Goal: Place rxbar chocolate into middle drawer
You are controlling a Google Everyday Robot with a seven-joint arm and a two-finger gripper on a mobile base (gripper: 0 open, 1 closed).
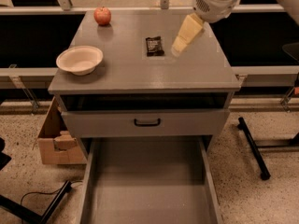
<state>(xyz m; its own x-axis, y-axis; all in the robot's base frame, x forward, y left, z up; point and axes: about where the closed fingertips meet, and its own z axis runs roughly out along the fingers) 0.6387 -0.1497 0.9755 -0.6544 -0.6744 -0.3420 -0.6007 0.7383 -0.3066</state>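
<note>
Bar lies on cabinet top. Gripper just beside it, grip state indiscernible. Drawer open. Pick and placing left.

1. Nothing here can be read as words, numbers or signs.
2. The rxbar chocolate, lying on the grey cabinet top, has pale print on its black wrapper. The marks are too small and blurred to make out a single letter.
3. The gripper hangs just to the right of the bar, well above the cabinet top. I can make out no lettering on its pale yellow part or on the white housing above it.
4. The cardboard box on the floor to the left of the cabinet shows no marking that I can read.
</note>
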